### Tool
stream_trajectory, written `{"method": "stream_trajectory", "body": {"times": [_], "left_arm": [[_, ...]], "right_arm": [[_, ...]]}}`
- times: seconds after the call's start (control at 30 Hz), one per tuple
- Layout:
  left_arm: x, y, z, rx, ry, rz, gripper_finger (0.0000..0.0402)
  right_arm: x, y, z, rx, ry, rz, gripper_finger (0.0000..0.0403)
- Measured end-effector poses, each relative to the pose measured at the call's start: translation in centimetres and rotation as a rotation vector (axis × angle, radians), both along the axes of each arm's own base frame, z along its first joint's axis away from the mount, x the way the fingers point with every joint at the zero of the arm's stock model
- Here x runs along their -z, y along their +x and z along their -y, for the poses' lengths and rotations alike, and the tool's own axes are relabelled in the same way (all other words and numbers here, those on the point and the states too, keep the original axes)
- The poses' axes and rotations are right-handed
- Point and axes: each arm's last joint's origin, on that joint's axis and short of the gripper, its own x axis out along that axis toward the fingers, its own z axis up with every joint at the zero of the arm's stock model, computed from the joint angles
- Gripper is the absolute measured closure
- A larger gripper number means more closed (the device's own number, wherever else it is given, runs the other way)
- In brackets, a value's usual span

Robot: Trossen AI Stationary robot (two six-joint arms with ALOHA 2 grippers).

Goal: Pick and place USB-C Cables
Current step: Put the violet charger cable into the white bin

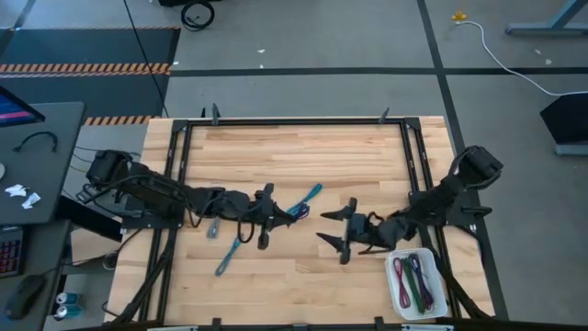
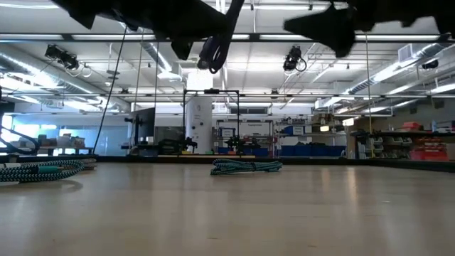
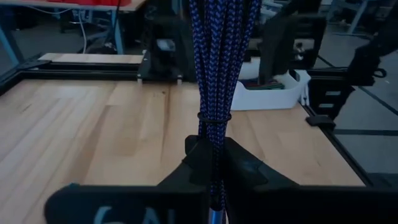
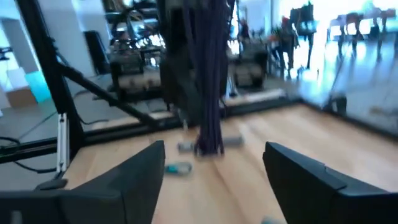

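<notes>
A blue-purple cable (image 3: pixel 214 81) hangs clamped in the left gripper (image 1: pixel 265 217) above the desk (image 1: pixel 303 152), seemingly mid-carry (right gripper (image 1: pixel 337 228) fingers apart, moving in to take it), next needing travel to the white bin (image 1: pixel 415 281).

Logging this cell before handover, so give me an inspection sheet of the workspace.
Surface: wooden table, black frame.
Job's things: teal cable and two more loose on the wood; others in white bin.
Clutter: nothing seen.
Grippers: left gripper shut on purple cable; right gripper open, facing the left one.
Cables: black wires along left arm.
Surroundings: white cord on floor; desk left of table.
</notes>
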Motion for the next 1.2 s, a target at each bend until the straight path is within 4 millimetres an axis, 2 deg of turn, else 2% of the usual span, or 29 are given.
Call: {"method": "stream_trajectory", "body": {"times": [0.2, 0.33, 0.47, 0.63, 0.73, 0.9, 1.03, 1.2], "left_arm": [[0.0, 0.0, 0.0, 0.0, -0.001, 0.002, 0.037], [0.0, 0.0, 0.0, 0.0, -0.001, 0.003, 0.0373], [0.0, 0.0, 0.0, 0.001, -0.002, 0.003, 0.0377], [-0.1, 0.0, 0.0, 0.0, -0.003, 0.007, 0.0367], [-0.2, 0.0, 0.0, 0.0, -0.005, 0.014, 0.0368], [-0.2, 0.0, 0.0, 0.0, -0.006, 0.019, 0.0375], [-0.3, 0.1, 0.0, 0.0, -0.007, 0.025, 0.0366], [-0.4, 0.1, 0.0, 0.001, -0.011, 0.04, 0.0367]], "right_arm": [[-2.8, 2.6, 0.5, -0.011, -0.099, 0.039, 0.0124], [-3.6, 3.5, 1.2, 0.023, -0.099, 0.047, 0.0139], [-3.7, 4.0, 2.0, 0.03, -0.076, 0.048, 0.0154], [-3.7, 4.5, 2.7, -0.093, -0.057, 0.067, 0.0169], [-3.7, 4.7, 3.2, -0.104, -0.052, 0.068, 0.0182], [-3.7, 5.1, 4.0, -0.16, -0.066, 0.072, 0.0216], [-3.7, 5.4, 4.7, -0.189, -0.066, 0.074, 0.0249], [-3.8, 5.6, 5.2, -0.225, -0.076, 0.082, 0.0313]]}}
